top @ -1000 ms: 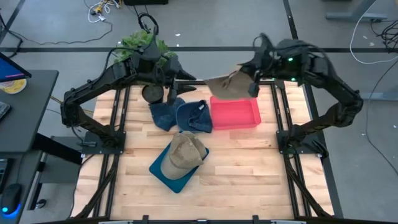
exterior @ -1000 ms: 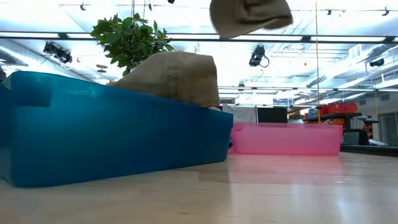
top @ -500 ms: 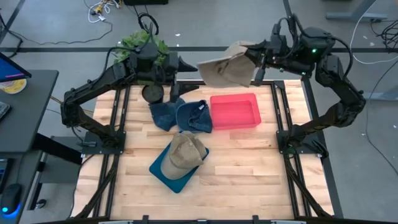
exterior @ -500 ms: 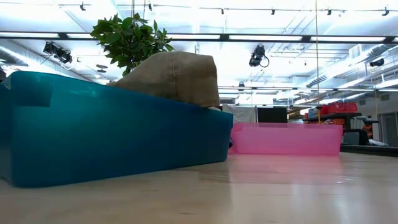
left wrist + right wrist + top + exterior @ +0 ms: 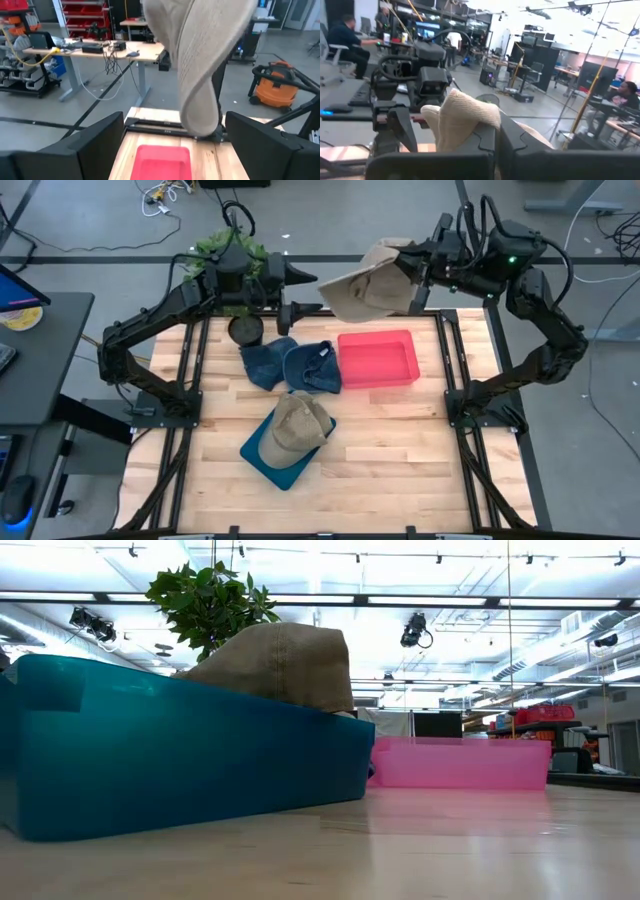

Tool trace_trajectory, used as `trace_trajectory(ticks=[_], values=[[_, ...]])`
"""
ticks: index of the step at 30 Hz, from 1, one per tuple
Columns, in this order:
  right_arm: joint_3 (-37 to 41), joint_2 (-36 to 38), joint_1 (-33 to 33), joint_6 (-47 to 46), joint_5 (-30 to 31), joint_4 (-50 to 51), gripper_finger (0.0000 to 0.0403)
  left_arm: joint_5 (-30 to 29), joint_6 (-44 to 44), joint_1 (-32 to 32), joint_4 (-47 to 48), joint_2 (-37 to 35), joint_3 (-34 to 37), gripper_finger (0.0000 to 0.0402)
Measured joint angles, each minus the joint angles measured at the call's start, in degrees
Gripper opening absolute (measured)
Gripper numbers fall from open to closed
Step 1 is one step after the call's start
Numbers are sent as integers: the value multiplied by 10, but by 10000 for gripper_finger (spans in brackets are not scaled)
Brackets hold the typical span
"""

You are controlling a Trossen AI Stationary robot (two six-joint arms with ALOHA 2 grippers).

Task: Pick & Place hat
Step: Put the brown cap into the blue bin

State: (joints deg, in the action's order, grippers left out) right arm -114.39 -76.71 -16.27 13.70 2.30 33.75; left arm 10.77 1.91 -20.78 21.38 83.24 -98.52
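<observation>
Seen from above, the left hand (image 5: pixel 318 307) hovers at about 11 o'clock over the bench (image 5: pixel 400 450), fingers spread wide and empty. Below it lie two blue hats (image 5: pixel 292 367), and at 6 o'clock a tan hat (image 5: pixel 298 424) sits in the blue bin (image 5: pixel 262 455). At 1 o'clock, the right hand (image 5: pixel 412 268) grips a beige hat (image 5: pixel 362 285) aloft, above the pink bin (image 5: pixel 378 360).

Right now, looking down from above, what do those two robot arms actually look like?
Both are dark, near-black jointed arms of slim tubes and chunky housings. The right arm shows a small green light near its wrist, with black cables looping over it. The left gripper and right gripper have two tapered dark fingers each.
</observation>
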Motion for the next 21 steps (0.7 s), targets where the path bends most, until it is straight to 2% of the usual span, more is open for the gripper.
trace_trajectory(ticks=[7, 11, 21], values=[[2, -20, 0, -8, -20, -25, 0, 28, -18, 2, -51, 0, 0, 355], [2, -34, 0, -8, -20, -27, 0, 30, -32, 2, -48, 0, 0, 345], [2, -36, 0, -2, -24, -102, 0, 30, -32, 2, -39, 1, 0, 243]])
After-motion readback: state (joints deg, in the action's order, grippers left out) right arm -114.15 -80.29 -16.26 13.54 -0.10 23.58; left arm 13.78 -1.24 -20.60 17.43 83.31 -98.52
